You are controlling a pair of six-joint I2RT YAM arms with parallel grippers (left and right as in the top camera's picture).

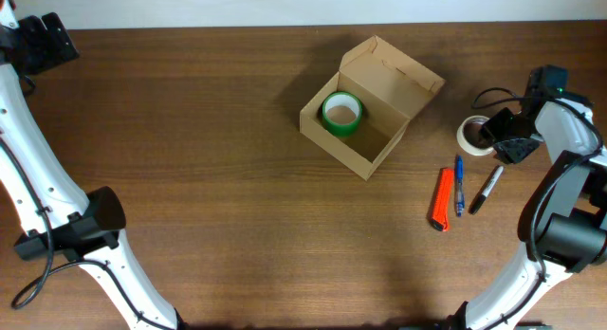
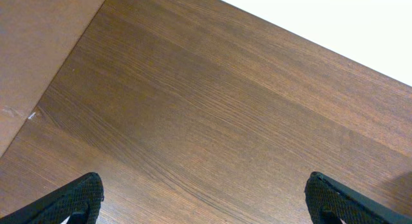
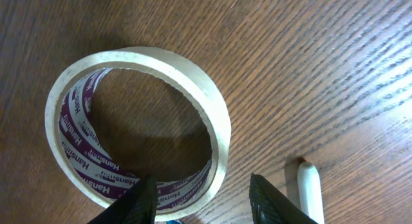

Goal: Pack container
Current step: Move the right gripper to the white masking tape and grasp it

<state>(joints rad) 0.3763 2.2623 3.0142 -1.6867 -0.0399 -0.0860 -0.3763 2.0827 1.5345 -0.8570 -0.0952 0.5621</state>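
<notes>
The container (image 1: 377, 142), a tan cardboard box with its flap lid open, sits at the table's centre back. A green tape roll (image 1: 341, 113) lies inside it. To its right a white tape roll (image 1: 469, 134) lies flat on the table, with purple print on its inner core (image 3: 90, 161). My right gripper (image 3: 201, 182) is low over the roll's near wall, one finger inside the ring and the other outside. A gap shows beside the outer finger, so the jaws are open. My left gripper (image 2: 205, 198) is wide open over bare wood at the far left corner (image 1: 47, 41).
An orange utility knife (image 1: 440, 199), a blue pen (image 1: 458, 185) and a black marker (image 1: 487, 189) lie side by side in front of the white roll. A white pen tip (image 3: 310, 192) lies just right of my right fingers. The table's back edge runs close behind my left gripper.
</notes>
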